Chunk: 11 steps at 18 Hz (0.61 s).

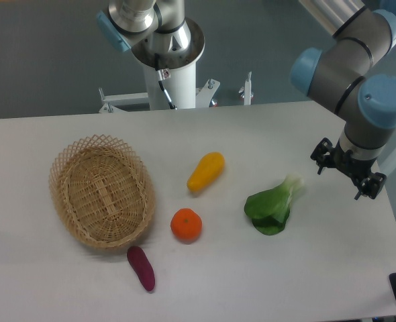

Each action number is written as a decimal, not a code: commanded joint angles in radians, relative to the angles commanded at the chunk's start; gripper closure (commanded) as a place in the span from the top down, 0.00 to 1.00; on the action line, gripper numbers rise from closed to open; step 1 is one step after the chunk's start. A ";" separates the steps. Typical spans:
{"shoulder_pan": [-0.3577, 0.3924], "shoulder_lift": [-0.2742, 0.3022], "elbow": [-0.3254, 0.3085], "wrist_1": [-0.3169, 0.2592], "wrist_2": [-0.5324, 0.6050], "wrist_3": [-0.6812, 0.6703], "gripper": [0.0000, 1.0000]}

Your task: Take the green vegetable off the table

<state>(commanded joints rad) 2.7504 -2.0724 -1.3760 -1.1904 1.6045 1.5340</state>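
Green vegetable (272, 208) lies on the white table (252, 134), to the right of the orange (186, 225); behind the table is a grey floor. Above the table's right edge hangs the gripper (348, 176), its fingers apart and holding nothing.

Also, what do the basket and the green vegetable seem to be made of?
The basket looks like woven wicker or rattan: tan strands, open lattice rim, matte. The green vegetable seems to be a toy, maybe soft plastic or fabric: flat uniform colours, dull surface. The picture cannot settle which.
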 joint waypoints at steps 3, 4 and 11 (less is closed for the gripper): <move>0.002 0.002 -0.002 0.000 0.002 0.002 1.00; 0.002 0.002 -0.002 0.002 0.005 0.002 1.00; -0.005 0.021 -0.032 0.002 0.000 -0.087 1.00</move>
<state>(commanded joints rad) 2.7459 -2.0510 -1.4081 -1.1889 1.6045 1.4469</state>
